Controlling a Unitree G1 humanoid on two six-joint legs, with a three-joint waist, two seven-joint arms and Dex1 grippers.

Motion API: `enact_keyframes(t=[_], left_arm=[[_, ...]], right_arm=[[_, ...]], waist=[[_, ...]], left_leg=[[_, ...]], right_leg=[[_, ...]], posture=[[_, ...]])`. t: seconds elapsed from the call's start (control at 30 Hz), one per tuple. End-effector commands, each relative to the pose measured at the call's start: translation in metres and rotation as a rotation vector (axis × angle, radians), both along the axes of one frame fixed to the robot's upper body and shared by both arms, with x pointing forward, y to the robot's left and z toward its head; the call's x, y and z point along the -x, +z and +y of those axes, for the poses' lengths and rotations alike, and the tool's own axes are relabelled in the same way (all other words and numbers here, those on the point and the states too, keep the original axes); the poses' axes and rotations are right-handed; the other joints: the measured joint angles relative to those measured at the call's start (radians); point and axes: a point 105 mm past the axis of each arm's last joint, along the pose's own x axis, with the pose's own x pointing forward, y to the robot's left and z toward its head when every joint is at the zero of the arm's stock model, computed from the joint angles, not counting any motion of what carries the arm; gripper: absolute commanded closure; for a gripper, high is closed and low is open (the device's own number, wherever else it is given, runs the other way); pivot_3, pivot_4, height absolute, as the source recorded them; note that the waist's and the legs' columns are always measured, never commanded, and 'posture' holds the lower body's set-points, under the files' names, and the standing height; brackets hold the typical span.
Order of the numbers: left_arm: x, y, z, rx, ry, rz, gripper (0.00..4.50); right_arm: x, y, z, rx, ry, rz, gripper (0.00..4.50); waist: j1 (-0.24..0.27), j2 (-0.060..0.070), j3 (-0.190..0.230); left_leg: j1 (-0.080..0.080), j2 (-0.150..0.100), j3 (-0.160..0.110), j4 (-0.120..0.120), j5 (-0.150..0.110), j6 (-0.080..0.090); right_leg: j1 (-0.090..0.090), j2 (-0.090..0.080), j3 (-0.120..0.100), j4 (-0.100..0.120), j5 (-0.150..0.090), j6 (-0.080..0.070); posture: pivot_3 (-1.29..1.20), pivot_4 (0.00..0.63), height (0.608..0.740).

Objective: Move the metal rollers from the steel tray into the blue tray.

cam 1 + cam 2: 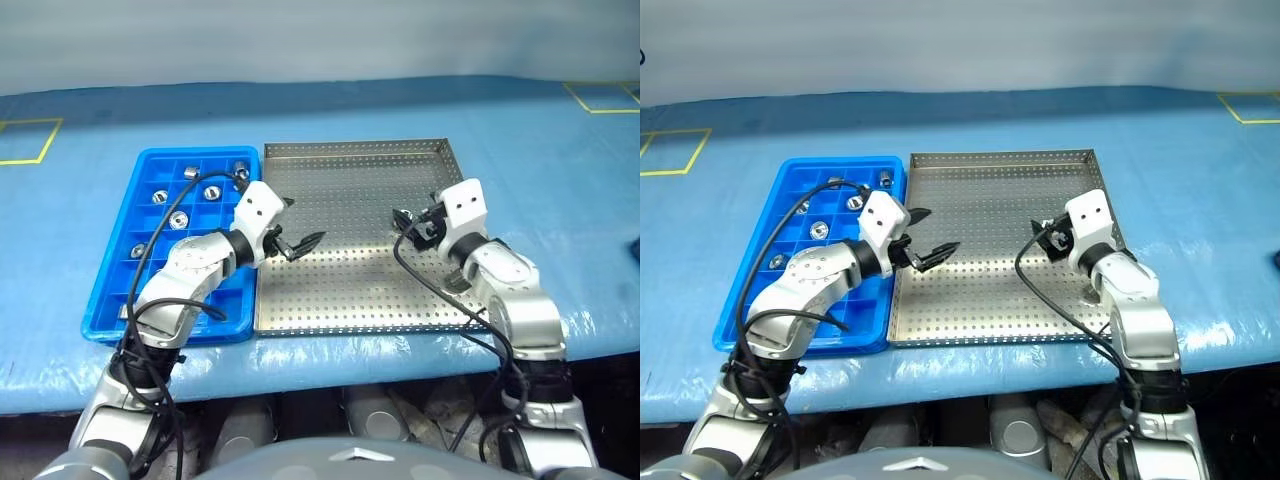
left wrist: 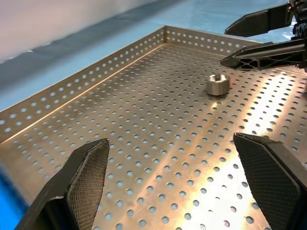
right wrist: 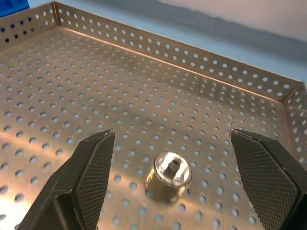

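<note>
A: Covering the table is a light blue sheet point(image 1: 560, 180), slightly wrinkled, with yellow tape outlines point(image 1: 30, 140) near its far corners; behind it runs a plain pale wall

B: What sits on the sheet?

A: Two trays, side by side and touching. The blue tray point(image 1: 110, 300), a plastic grid of small square compartments, lies on the robot's left. The steel tray point(image 1: 350, 160), a square of perforated sheet metal with low rims, lies on its right

B: Where are the metal rollers?

A: Several rest in compartments toward the far end of the blue tray, one of them at point(image 1: 180, 220). One roller point(image 3: 169, 176) stands upright on the steel tray floor, right of the middle, its centre hole facing up; another is nearer the right rim

B: And the left gripper?

A: The left gripper point(image 1: 300, 243) hovers over the left part of the steel tray, its two black fingers spread wide, empty, touching nothing

B: The right gripper?

A: The right gripper point(image 3: 172, 187) hangs low over the right side of the steel tray. Its fingers point(image 3: 91, 177) are parted well wider than the upright roller, which sits between them without contact on either side. It holds nothing. The left wrist view shows those same fingers just beside the roller point(image 2: 217, 84)
</note>
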Motion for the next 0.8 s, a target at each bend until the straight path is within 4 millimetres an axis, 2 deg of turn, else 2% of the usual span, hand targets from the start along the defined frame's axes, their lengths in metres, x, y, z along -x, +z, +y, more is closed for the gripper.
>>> enact_keyframes(t=[0.03, 0.23, 0.33, 0.57, 0.8], left_arm=[[0.003, 0.007, -0.008, -0.011, -0.069, -0.048, 0.00], [0.002, 0.003, -0.014, -0.007, -0.096, -0.040, 0.00], [0.003, 0.001, -0.017, -0.007, -0.110, -0.037, 0.00], [0.001, -0.002, -0.019, -0.017, -0.118, -0.033, 0.00], [0.001, -0.005, -0.019, -0.028, -0.115, -0.032, 0.00]], right_arm=[[0.015, 0.013, -0.008, 0.036, -0.004, -0.024, 0.46], [0.038, 0.011, -0.028, 0.044, -0.064, 0.029, 0.46], [0.045, 0.001, -0.037, 0.007, -0.105, 0.076, 0.46], [0.053, -0.011, -0.038, -0.091, -0.140, 0.122, 0.46], [0.052, -0.019, -0.036, -0.158, -0.156, 0.147, 0.46]], waist=[[-0.012, 0.000, 0.000], [-0.045, 0.000, 0.000], [-0.066, 0.000, 0.000], [-0.122, 0.000, 0.000], [-0.151, 0.000, 0.000]], left_leg=[[0.000, 0.000, 0.001, 0.000, 0.000, 0.001], [0.001, -0.002, 0.007, 0.004, 0.000, 0.005], [0.001, -0.001, 0.007, 0.008, 0.000, 0.005], [0.006, -0.002, 0.009, 0.014, -0.002, 0.009], [0.006, -0.002, 0.009, 0.015, -0.002, 0.009]], right_leg=[[0.000, 0.000, 0.001, 0.000, 0.000, 0.001], [0.002, 0.003, 0.006, 0.000, 0.000, 0.011], [0.004, 0.004, 0.007, 0.000, 0.001, 0.013], [0.012, 0.004, 0.007, -0.001, 0.002, 0.016], [0.013, 0.004, 0.008, -0.002, 0.002, 0.017]], posture=[[-0.31, 0.150, 0.740], [-0.35, 0.150, 0.740], [-0.37, 0.150, 0.740], [-0.39, 0.150, 0.740], [-0.38, 0.150, 0.740]])
